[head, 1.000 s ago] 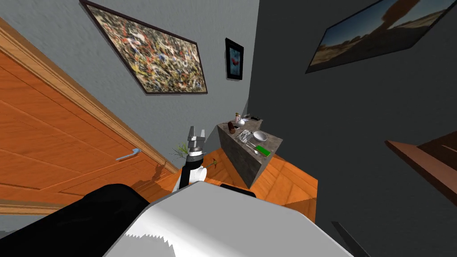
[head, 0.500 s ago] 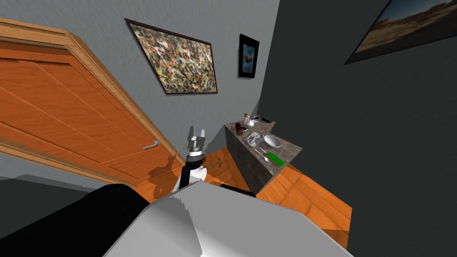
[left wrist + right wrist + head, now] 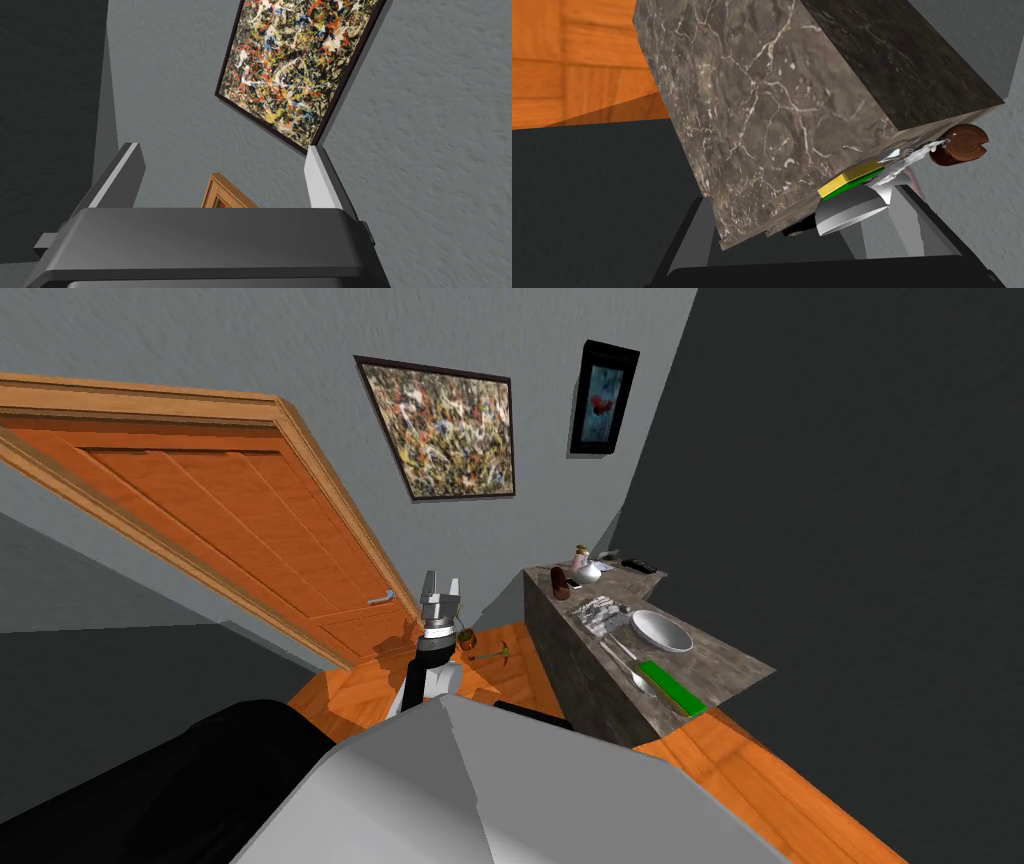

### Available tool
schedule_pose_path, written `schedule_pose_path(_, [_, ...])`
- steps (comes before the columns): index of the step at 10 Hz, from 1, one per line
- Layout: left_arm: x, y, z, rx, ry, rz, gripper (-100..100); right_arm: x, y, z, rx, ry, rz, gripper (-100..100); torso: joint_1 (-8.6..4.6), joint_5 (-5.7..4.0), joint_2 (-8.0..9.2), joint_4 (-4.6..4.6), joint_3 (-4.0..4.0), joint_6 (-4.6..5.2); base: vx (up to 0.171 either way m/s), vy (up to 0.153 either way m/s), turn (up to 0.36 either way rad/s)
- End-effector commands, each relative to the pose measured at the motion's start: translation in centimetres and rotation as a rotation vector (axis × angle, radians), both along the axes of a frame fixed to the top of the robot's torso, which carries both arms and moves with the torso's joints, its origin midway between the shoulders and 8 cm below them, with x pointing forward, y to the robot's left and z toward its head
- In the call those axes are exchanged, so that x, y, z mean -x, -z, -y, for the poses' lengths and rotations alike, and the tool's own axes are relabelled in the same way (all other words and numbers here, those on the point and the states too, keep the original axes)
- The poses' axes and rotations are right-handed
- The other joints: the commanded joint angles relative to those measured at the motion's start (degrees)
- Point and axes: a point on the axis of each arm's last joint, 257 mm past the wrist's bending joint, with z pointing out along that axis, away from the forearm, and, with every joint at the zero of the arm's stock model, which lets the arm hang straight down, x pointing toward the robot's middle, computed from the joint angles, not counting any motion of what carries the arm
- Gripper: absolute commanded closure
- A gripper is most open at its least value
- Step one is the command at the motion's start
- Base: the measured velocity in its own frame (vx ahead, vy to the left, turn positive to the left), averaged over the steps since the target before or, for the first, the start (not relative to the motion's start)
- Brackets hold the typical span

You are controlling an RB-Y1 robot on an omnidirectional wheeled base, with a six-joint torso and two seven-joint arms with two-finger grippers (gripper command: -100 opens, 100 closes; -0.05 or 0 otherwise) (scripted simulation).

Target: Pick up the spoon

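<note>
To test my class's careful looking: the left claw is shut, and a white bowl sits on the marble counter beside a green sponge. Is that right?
Not quite. The left claw is open, not shut: the left wrist view shows its two fingers standing well apart. The white bowl does sit on the marble counter beside the green sponge.

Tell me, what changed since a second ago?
I turned and moved closer, so the marble counter looks bigger and nearer. Nothing was grabbed or let go. My left gripper stays raised and open, and the spoon still lies on the counter beside the white bowl and green sponge.
</note>
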Motion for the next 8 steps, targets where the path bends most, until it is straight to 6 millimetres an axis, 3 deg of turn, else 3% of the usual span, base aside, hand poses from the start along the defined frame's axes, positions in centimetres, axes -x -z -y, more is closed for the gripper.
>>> schedule_pose_path(1, [0.0,0.0,0.0,0.000,0.000,0.000,0,1.2,0.4,0.6,0.012,-0.019,-0.047,-100,0.00,0.00,0.00,0.00,0.00,0.00,0.130,0.036,0.140])
schedule_pose_path(4, [0.0,0.0,0.0,0.000,0.000,0.000,0,6.9,0.7,2.9,0.048,-0.098,-0.233,-100,0.21,0.04,-0.12,-0.02,-0.07,0.01,0.175,0.098,0.411])
schedule_pose_path(5, [0.0,0.0,0.0,0.000,0.000,0.000,0,7.1,0.7,2.9,0.049,-0.099,-0.239,-100,0.27,0.06,-0.25,-0.06,-0.15,0.02,0.158,0.050,0.146])
schedule_pose_path(8, [0.0,0.0,0.0,0.000,0.000,0.000,0,10.9,0.5,5.3,0.072,-0.178,-0.387,-100,0.17,0.03,-0.16,-0.03,-0.09,0.04,0.187,0.066,0.345])
